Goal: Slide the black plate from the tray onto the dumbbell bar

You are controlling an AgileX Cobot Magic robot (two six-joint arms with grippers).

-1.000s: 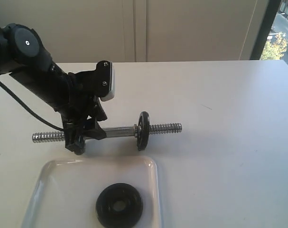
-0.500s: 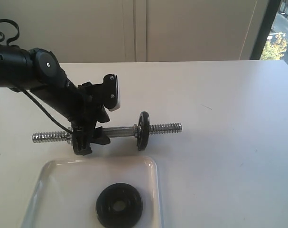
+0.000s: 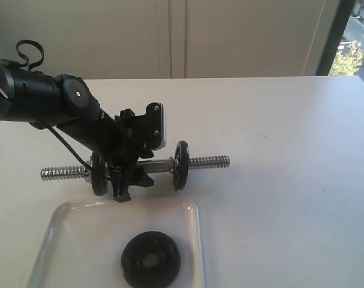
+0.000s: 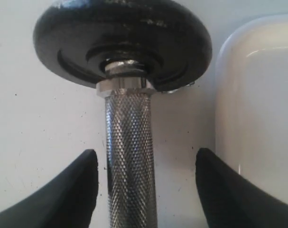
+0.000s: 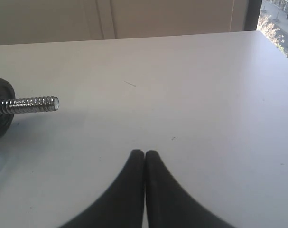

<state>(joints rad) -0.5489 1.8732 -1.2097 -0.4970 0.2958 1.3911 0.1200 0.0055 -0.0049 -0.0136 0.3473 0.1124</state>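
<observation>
The black plate (image 3: 150, 259) lies flat in the translucent tray (image 3: 62, 231) at the front. Behind the tray the chrome dumbbell bar (image 3: 208, 161) lies across the table, carrying one black disc (image 3: 180, 165) right of its middle and another (image 3: 98, 174) to the left. My left gripper (image 3: 123, 183) reaches down over the bar's middle. In the left wrist view it (image 4: 146, 152) is open, with the knurled bar (image 4: 129, 161) between its fingers, nearer one of them, and a disc (image 4: 122, 42) ahead. My right gripper (image 5: 144, 153) is shut on nothing above bare table.
The tray's rim (image 4: 257, 95) runs close beside the bar. The bar's threaded end (image 5: 30, 104) and a disc (image 5: 0, 107) lie off to the side in the right wrist view. A wall and a window stand behind the white table (image 3: 289, 180).
My left arm has slid to the right along the bar, from its left part to its middle, uncovering the left disc. Bar, tray and black plate have not moved.
</observation>
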